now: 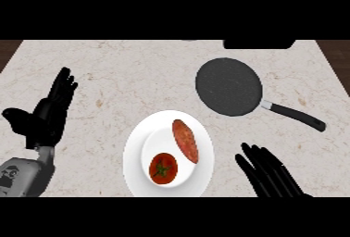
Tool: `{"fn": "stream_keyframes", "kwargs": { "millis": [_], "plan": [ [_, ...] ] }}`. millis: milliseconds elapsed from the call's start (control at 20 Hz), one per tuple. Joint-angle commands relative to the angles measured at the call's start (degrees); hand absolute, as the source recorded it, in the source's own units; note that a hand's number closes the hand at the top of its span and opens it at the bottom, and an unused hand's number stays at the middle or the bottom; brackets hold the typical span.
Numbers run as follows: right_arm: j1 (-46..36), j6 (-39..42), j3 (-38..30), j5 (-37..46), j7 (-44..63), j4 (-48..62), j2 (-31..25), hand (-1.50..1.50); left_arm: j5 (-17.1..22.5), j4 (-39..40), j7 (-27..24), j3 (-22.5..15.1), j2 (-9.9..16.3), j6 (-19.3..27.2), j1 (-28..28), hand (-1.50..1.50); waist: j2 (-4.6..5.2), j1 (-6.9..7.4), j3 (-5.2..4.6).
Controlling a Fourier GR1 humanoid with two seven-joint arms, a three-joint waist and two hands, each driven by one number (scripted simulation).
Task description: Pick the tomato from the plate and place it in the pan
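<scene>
The left hand [46,115] is open, fingers straight, thumb spread outward, grey forearm below it. The right hand [270,176] is open too, fingers straight.

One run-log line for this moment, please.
tomato: on plate | pan: holds nothing | right robot hand: open beside plate | left robot hand: open, resting

No legible text, label, brand, number or sign is being shown anywhere. Only a small dark mark is being displayed on the left forearm [19,178], left of the plate [137,152], and it cannot be read.
</scene>
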Motion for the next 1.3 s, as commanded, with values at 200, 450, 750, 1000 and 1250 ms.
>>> {"fn": "stream_keyframes", "kwargs": {
  "millis": [200,450,750,1000,1250],
  "plan": [
    [-21.5,21.6,9.4,5.1,22.6,-2.4,16.4,-1.50,-1.0,2.6,-0.7,-0.2,-1.8,-1.4,-1.9,0.00,0.20,1.05,0.14],
    [-28.1,24.1,13.2,4.9,26.4,8.7,29.5,-1.50,-1.9,3.1,0.4,2.1,-2.0,-2.1,-2.6,0.00,0.26,0.74,0.36],
    [-29.9,21.8,18.0,5.6,36.8,12.4,29.6,-1.50,-1.9,2.1,0.4,2.7,-1.6,-3.6,-1.3,0.00,0.16,0.69,0.33],
    [-31.6,17.4,18.9,6.0,39.7,16.3,29.7,-1.50,-3.4,1.3,1.1,2.9,-2.7,-2.6,-1.8,0.00,0.17,0.72,0.35],
    [-29.5,20.9,15.7,6.1,39.4,18.0,29.8,-1.50,-4.1,1.4,0.5,2.9,-4.3,-2.7,-0.7,0.00,0.22,0.60,0.36]
  ]
}}
